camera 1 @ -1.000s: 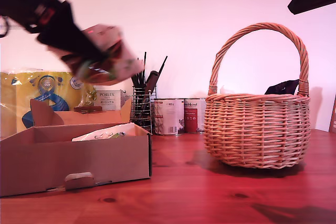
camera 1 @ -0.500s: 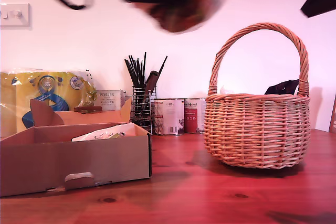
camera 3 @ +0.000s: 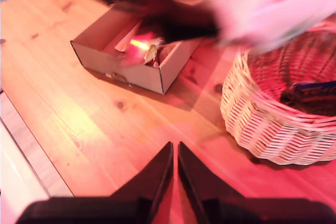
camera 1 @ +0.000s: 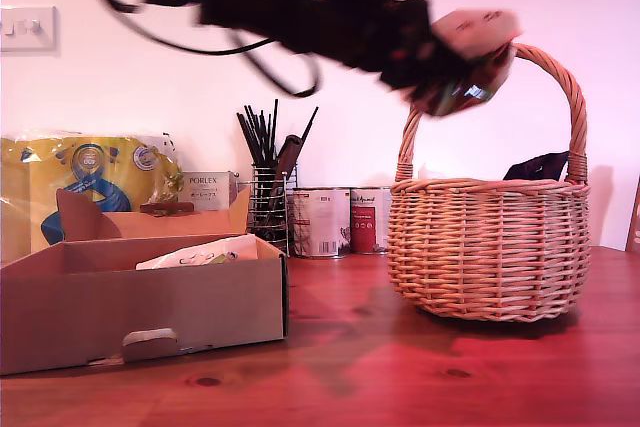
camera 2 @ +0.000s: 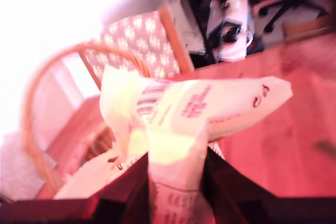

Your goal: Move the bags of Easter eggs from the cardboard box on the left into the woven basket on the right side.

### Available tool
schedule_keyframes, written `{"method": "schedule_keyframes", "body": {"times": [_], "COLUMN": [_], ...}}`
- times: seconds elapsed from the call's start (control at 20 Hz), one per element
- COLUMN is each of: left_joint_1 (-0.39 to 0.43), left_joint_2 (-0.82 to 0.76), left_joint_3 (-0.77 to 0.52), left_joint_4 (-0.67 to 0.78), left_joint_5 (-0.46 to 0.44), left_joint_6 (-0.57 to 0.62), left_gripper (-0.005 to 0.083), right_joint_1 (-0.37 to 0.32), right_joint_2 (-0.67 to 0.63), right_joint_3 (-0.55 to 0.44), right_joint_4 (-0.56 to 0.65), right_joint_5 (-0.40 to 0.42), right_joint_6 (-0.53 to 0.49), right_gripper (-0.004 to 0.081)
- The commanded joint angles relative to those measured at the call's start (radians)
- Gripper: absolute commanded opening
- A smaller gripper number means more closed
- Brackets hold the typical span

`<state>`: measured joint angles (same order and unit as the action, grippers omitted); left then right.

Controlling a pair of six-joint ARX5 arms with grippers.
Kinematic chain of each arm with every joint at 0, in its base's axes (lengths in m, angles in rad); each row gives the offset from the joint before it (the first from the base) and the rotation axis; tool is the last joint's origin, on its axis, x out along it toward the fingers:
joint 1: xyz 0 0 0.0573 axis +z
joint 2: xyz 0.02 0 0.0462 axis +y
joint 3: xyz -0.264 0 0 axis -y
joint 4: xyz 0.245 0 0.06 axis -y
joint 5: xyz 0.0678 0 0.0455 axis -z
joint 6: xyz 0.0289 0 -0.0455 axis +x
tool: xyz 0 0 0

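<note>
Exterior view: my first claw [camera 1: 462, 72], blurred, carries a red-and-white bag of Easter eggs [camera 1: 478, 35] beside the arched handle of the woven basket [camera 1: 488, 247]. A dark navy bag [camera 1: 538, 165] shows over the basket's rim; a pale bag [camera 1: 205, 251] lies in the cardboard box [camera 1: 140, 307] on the desk [camera 1: 360, 377].

First wrist view: my first claw [camera 2: 176, 182] is clamped on the bag's [camera 2: 184, 114] crimped end. The packet looks light, crinkly and limp; the seam seems the surest hold.

Second wrist view: my second claw [camera 3: 175, 166] hangs over the desk [camera 3: 79, 108], jaws together, holding nothing.
</note>
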<state>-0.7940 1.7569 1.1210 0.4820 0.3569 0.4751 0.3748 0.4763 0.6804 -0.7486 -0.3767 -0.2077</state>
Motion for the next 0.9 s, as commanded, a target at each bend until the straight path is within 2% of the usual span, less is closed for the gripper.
{"method": "schedule_keyframes", "body": {"times": [0.0, 0.2, 0.35, 0.5, 0.75, 0.8, 0.85], "left_joint_1": [-0.003, 0.0, 0.0, 0.0, 0.003, 0.003, 0.003], "left_joint_2": [0.05, 0.174, 0.232, 0.249, 0.253, 0.253, 0.253], "left_joint_3": [0.051, 0.196, 0.262, 0.262, 0.262, 0.262, 0.262], "left_joint_4": [0.01, -0.031, -0.124, -0.186, -0.177, -0.173, -0.164], "left_joint_5": [-0.008, -0.038, -0.045, -0.046, -0.074, -0.083, -0.096], "left_joint_6": [-0.005, -0.005, -0.005, -0.004, 0.0, 0.0, 0.0], "left_gripper": [0.0142, 0.0144, 0.0146, 0.0146, 0.0151, 0.0179, 0.0249], "right_joint_1": [0.003, 0.003, 0.003, 0.003, 0.003, 0.003, 0.003], "right_joint_2": [-0.018, -0.037, -0.048, -0.051, -0.052, -0.052, -0.052], "right_joint_3": [0.006, 0.006, 0.006, 0.006, 0.006, 0.006, 0.006], "right_joint_4": [-0.002, -0.005, -0.005, -0.005, -0.004, -0.004, -0.003], "right_joint_5": [0.003, 0.021, 0.021, 0.021, 0.02, 0.02, 0.02], "right_joint_6": [0.002, 0.002, 0.002, -0.001, -0.003, -0.003, -0.003], "right_gripper": [-0.0013, -0.0013, -0.0013, -0.0013, -0.0013, -0.0013, -0.0013]}}
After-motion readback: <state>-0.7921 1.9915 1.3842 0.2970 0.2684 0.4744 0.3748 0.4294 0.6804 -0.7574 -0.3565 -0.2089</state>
